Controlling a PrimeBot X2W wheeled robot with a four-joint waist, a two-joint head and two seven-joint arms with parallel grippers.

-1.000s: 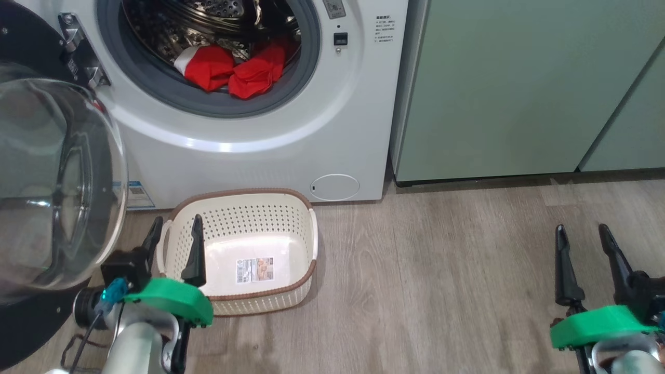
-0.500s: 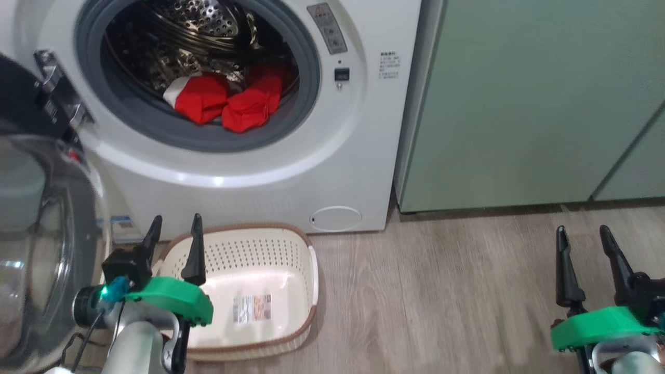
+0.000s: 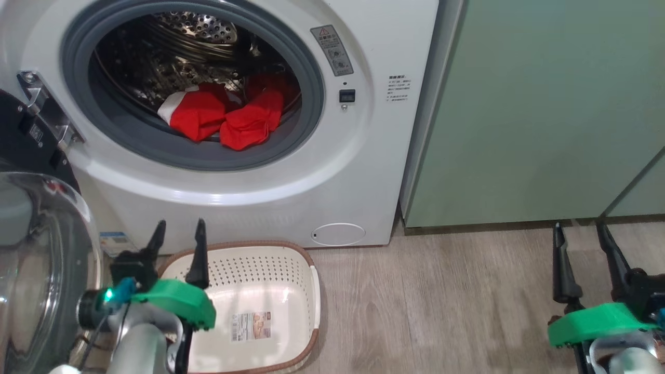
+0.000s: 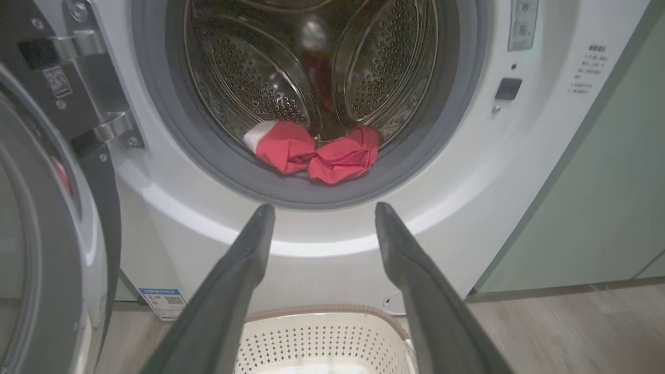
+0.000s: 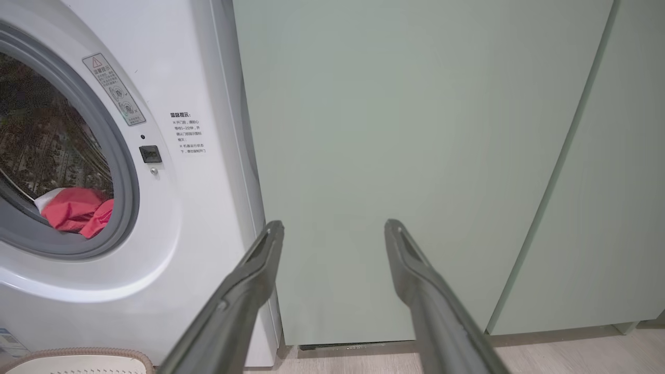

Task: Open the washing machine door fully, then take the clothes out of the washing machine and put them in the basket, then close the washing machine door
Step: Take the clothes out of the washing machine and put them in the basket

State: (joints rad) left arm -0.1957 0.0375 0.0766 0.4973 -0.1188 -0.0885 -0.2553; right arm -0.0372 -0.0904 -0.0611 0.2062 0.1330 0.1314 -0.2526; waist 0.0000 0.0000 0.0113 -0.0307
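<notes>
Left gripper (image 3: 180, 224) stands wide, nothing between its fingers. Right gripper (image 3: 580, 227) likewise wide and empty, at 4 o'clock of the head view, facing the green cabinet (image 5: 415, 130).

Position: the washing machine door (image 3: 47, 270) hangs open at 9 o'clock of the washing machine (image 3: 363, 171). The clothes (image 3: 223, 117) lie at 6 o'clock in the drum (image 4: 249, 78), two red bundles side by side and touching. The front edges of both rest on the grey rubber ring (image 3: 291, 150). The bundle on the 9 o'clock side shows white trim. The basket (image 3: 260, 265) sits on the floor at 6 o'clock below the drum mouth, with nothing in it.

Handling, judged: soft, light, limp fabric. Expect it to drape and trail once you lift it, not hold shape. A shallow pinch will likely slip off a single layer.

Where to grip: take the bundle on the 3 o'clock side first; it lies nearest the lip, at 12 o'clock in the left wrist view. Close on its raised, bunched crest so you catch several folds.

Risk: a trailing hem may drag on the rubber ring. Lift clear before you swing down to the basket.
</notes>
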